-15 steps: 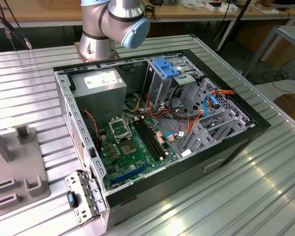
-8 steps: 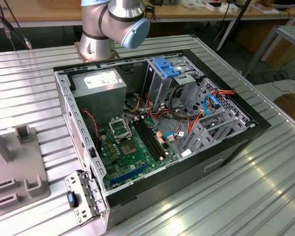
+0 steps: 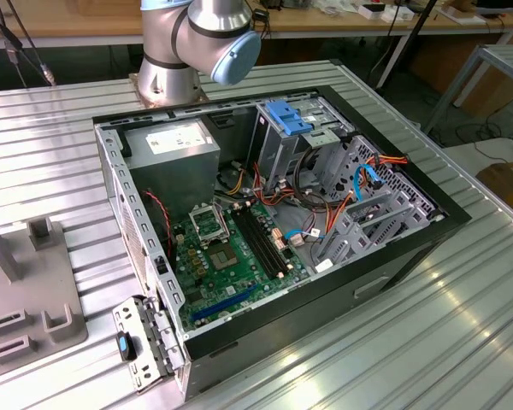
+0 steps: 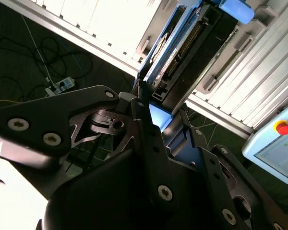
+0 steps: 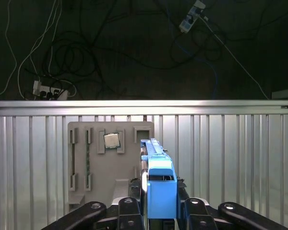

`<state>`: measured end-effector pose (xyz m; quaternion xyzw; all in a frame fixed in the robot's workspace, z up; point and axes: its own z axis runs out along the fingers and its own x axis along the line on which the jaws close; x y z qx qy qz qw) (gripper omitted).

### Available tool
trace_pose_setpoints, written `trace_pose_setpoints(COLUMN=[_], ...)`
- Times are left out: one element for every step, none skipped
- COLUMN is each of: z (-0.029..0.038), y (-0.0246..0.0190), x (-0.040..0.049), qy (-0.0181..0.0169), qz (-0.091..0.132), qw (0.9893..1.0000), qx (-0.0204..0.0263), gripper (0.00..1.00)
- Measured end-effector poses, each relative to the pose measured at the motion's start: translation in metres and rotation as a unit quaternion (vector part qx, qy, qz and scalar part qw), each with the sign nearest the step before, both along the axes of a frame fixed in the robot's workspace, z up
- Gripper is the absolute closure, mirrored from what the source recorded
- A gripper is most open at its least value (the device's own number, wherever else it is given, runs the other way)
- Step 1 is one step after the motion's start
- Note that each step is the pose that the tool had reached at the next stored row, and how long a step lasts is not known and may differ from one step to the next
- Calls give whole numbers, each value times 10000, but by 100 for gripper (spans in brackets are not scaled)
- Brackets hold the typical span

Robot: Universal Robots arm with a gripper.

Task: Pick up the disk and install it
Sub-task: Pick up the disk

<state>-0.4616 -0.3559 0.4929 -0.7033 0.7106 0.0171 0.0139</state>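
In the first wrist view the disk [image 5: 160,182] stands on edge between my fingers, its blue plastic rail facing the camera and a strip of grey metal beside it. My gripper [image 5: 161,203] is shut on the disk, one black finger on each flat side. In the second wrist view the disk [image 4: 178,42] reaches away from the gripper [image 4: 156,114] as a long narrow body with blue edges. It hangs above the ribbed metal table [image 5: 230,158], next to a grey fixture plate [image 5: 110,167].
The exterior view shows the open computer case [image 3: 410,248] on the table, with a motherboard [image 3: 231,248], a grey power-supply box [image 3: 173,147] and a metal drive cage with a blue latch [image 3: 288,115]. The arm's base [image 3: 167,77] stands behind the case. A processor chip [image 5: 111,140] lies on the fixture plate.
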Motion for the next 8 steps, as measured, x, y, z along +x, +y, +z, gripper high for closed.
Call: trace_pose_setpoints(z=[6,6,6,6,7,7,7,7], y=[0,0,0,0,0,0,0,0], x=[0,0,0,0,0,0,0,0], qy=[0,0,0,0,0,0,0,0], qz=[0,0,0,0,0,0,0,0], qw=[10000,10000,10000,10000,10000,10000,10000,10000], qx=[0,0,0,0,0,0,0,0], gripper=[64,64,64,64,64,64,64,64])
